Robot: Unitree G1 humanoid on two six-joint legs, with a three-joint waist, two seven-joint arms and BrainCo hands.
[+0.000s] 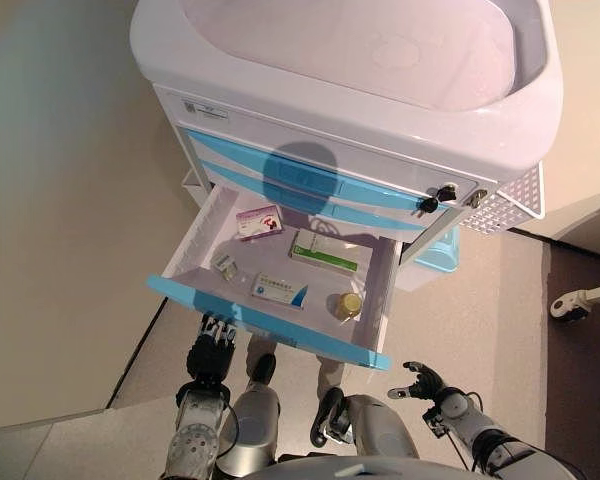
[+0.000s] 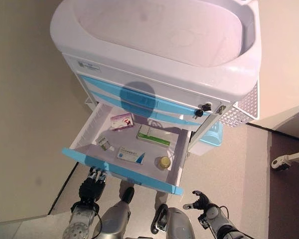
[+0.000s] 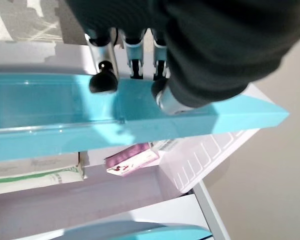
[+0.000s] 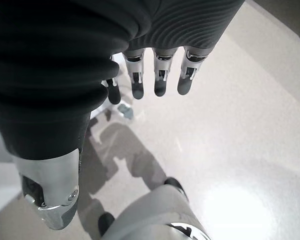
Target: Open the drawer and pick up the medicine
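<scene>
The cart's lower drawer (image 1: 195, 235) stands pulled out, its blue front (image 1: 270, 322) toward me. Inside lie a pink box (image 1: 259, 221), a green-and-white box (image 1: 324, 252), a blue-and-white box (image 1: 279, 290), a small packet (image 1: 225, 266) and a yellow-capped bottle (image 1: 350, 304). My left hand (image 1: 212, 348) is at the left part of the blue front; in the left wrist view its fingers (image 3: 102, 80) are at the front's outer face and the thumb presses the face. My right hand (image 1: 426, 381) hangs open and empty over the floor, below the drawer's right corner.
Above the drawer are two shut blue drawers (image 1: 280, 180) with keys (image 1: 435, 197) in the locks. A perforated white basket (image 1: 510, 205) and a light blue bin (image 1: 440, 252) hang on the cart's right side. A white wheeled base (image 1: 580, 300) stands at far right.
</scene>
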